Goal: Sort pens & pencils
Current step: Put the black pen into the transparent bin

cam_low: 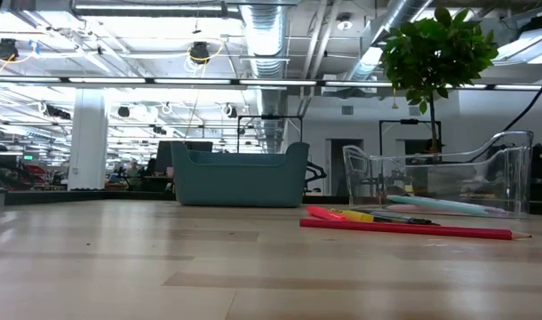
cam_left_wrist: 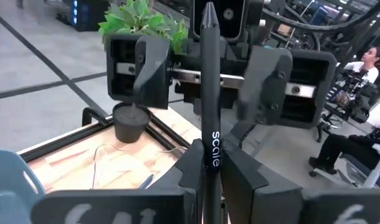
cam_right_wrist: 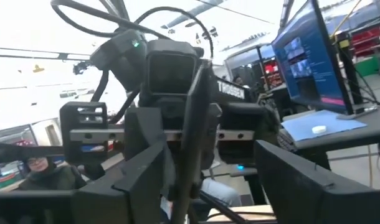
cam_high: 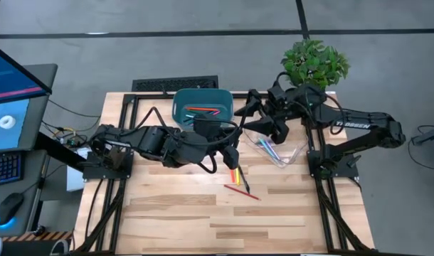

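Observation:
My left gripper (cam_high: 230, 148) is raised above the table's middle and shut on a black pen (cam_left_wrist: 209, 74) marked "scale". My right gripper (cam_high: 254, 122) faces it, open. Its fingers (cam_left_wrist: 146, 68) stand on either side of the pen's free end without touching it. From the right wrist, the pen (cam_right_wrist: 193, 124) shows as a dark stick between the right gripper's (cam_right_wrist: 221, 171) spread fingers. A pink pen (cam_low: 324, 213), a yellow pen (cam_low: 358, 216), a black one and a red pencil (cam_low: 404, 229) lie flat on the table. Red and orange pens (cam_high: 201, 110) lie in the teal bin. My left gripper pinches the black pen between its two fingers at the lower barrel (cam_left_wrist: 213, 163), just below the "scale" mark. The pen stands crosswise to the fingers and sticks out toward the right gripper. It is lifted clear of the table.
The teal bin (cam_high: 181, 105) stands at the far edge, and the clear tray (cam_high: 297, 153) to its right holds teal and pink pens. A potted plant (cam_high: 313, 62) stands at the far right corner. The near half of the table (cam_high: 203, 220) is bare wood. A person sits beyond the table (cam_left_wrist: 364, 62).

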Controlling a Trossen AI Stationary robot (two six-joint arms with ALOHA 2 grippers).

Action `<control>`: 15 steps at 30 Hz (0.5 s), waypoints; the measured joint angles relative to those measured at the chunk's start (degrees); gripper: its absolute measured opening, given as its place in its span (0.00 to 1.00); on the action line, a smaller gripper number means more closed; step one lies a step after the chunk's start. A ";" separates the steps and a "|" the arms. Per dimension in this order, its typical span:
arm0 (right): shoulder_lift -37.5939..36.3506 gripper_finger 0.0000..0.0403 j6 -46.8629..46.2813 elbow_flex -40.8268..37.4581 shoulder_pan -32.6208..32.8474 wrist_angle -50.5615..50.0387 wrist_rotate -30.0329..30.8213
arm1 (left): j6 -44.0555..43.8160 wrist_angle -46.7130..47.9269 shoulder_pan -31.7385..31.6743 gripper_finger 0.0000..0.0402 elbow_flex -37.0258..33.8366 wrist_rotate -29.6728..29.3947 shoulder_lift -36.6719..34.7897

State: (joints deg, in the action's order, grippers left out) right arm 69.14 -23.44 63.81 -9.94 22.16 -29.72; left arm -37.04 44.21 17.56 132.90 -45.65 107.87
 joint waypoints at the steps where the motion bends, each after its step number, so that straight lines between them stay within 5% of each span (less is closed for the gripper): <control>1: 0.00 0.63 0.00 0.00 -0.26 0.15 -0.04 | 0.00 0.00 -0.02 0.06 0.00 0.00 0.00; 11: -0.35 0.10 1.22 0.00 -0.58 0.23 -4.28 | 0.53 0.22 -1.29 0.06 0.00 0.31 0.00; 15: -0.35 0.06 1.20 0.00 -0.69 0.28 -5.19 | 0.60 0.17 -1.61 0.06 0.00 1.35 0.00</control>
State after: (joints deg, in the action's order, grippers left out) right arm 68.79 -22.24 63.81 -10.63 22.45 -34.92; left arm -36.44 44.37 15.95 132.90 -44.30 107.87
